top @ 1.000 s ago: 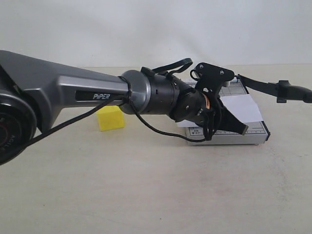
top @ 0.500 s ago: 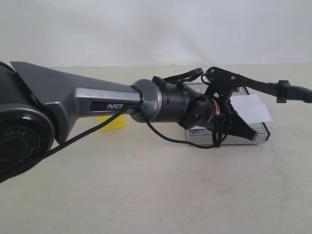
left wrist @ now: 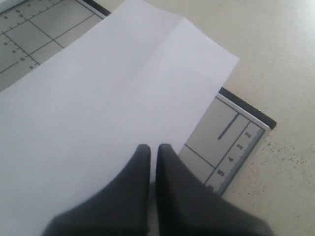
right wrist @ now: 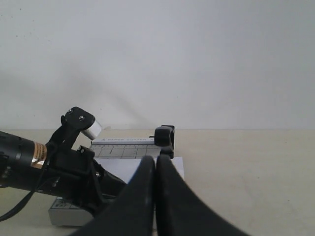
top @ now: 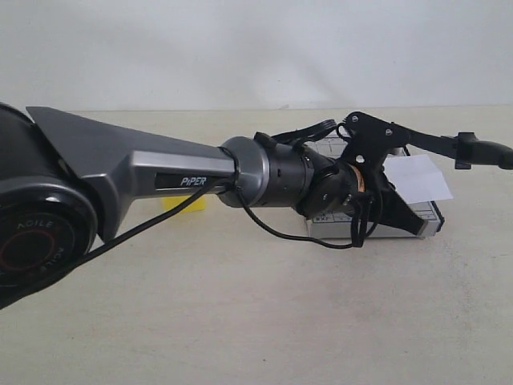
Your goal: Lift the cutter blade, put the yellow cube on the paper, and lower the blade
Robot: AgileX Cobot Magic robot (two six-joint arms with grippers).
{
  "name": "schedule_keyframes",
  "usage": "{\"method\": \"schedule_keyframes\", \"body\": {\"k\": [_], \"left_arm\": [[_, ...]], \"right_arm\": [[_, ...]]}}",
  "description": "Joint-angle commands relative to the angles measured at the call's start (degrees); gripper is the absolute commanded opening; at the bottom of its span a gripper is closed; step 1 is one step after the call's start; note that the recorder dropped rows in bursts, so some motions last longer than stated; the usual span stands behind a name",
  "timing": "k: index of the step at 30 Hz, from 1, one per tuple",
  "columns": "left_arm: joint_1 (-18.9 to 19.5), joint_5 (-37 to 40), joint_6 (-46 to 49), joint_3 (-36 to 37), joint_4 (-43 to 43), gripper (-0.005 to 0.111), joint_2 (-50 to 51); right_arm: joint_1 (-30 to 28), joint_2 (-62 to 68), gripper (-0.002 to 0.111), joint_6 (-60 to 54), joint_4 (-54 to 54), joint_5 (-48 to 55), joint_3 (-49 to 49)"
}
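Currently your left gripper (top: 413, 227) has its fingers (left wrist: 123, 196) pressed together. Only a thin seam shows between them, and nothing appears pinched there. In the left wrist view the paper (left wrist: 113, 98) lies straight beneath and ahead of those tips, spread over the grey trimmer (left wrist: 231, 132). You cannot tell whether the tips touch the sheet. One corner of the paper reaches past the trimmer's edge, out ahead of the gripper.

The cutter blade (top: 425, 142) is raised. It comes out from behind your left gripper's upper part and slants away to the right in the exterior view, clear of the paper. The yellow cube (top: 178, 203) sits on the table (top: 240, 321), well behind the left gripper. It is back along your left arm (top: 120, 160), which hides all but a sliver of it.

Your right gripper (right wrist: 155, 160) has its fingers closed flat against each other. Just past its tips stands the blade's black end. Further ahead lie the trimmer and the paper, with the left gripper over them. You cannot tell from this view whether the right fingers pinch any part of the blade.
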Motion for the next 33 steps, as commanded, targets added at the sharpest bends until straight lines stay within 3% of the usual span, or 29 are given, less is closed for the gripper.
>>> {"method": "schedule_keyframes", "body": {"k": [1,11,20,33], "left_arm": [[-0.62,-0.13,0.89,-0.13,-0.61,0.005,1.06],[-0.81,0.3,2.49,-1.53,-0.61,0.005,1.72],[-0.81,5.93,3.17,-4.09,-0.61,0.005,1.49],[-0.01,6.31,3.17,-4.09,0.92,0.005,-5.64]], "right_arm": [[0.08,-0.34,0.0,0.27,-0.09,-0.08,-0.05],[0.08,-0.34,0.0,0.27,-0.09,2.05,-0.05],[0.08,-0.34,0.0,0.27,-0.09,2.05,-0.05],[0.08,-0.34,0.0,0.27,-0.09,2.05,-0.05]]}}
